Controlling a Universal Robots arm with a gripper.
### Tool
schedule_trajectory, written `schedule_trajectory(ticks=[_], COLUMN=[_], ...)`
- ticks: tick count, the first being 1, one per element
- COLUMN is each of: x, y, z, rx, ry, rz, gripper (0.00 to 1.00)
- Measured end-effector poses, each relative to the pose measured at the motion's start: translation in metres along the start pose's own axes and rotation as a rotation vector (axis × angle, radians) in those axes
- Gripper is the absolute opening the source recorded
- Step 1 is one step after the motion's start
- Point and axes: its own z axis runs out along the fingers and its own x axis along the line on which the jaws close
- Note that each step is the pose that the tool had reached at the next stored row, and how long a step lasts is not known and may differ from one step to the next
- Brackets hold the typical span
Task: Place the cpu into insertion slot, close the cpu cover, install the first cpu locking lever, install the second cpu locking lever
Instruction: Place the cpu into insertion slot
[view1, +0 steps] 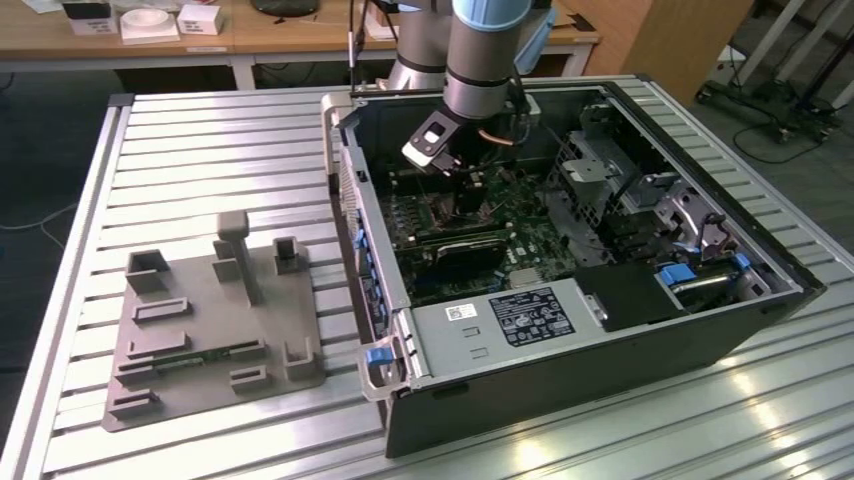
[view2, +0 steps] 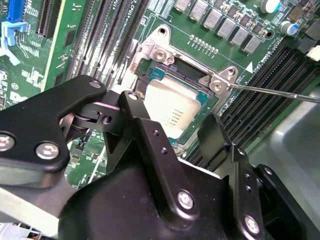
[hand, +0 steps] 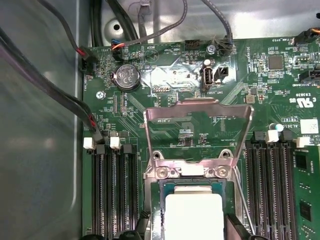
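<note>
Down inside the open computer case (view1: 587, 330) on the end of the arm (view1: 487, 60), and right over the socket. In the second wrist view, straddling the cpu (view2: 175, 102) with the tool (view2: 170, 110), spread to the chip's width, one side each. Cannot tell whether clamped on its edges or standing just off them.

Lies flat in the insertion slot (view2: 182, 67), silvery top up, level within the rim. Looks seated, at a guess.

Just beyond, in the first wrist view, on to the cpu cover (hand: 198, 106). Swung up on its hinge, green board showing through the window. Held clear like that to leave the socket reachable from above. Not yet closed.

Out to a thin locking lever (view2: 275, 91). Swung free from the hinge corner across the memory slots (view2: 290, 65), unlatched, and likely the reason for the cover standing open.

Wider now, in the exterior view. Resting on the slatted bench (view1: 200, 150), that case, with a grey fixture plate (view1: 214, 330) well apart on the exterior view's left.
</note>
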Motion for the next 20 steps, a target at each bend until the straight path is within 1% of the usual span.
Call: schedule_trajectory(ticks=[6, 11, 20], x=[0.0005, 0.0005, 0.0005], y=[0.0, 0.0001, 0.0], z=[0.0004, -0.002, -0.0022], rx=[0.0001, 0.0, 0.0], ry=[-0.0007, -0.0024, -0.0036], rz=[0.0, 0.0, 0.0], gripper=[0.68, 0.68, 0.68])
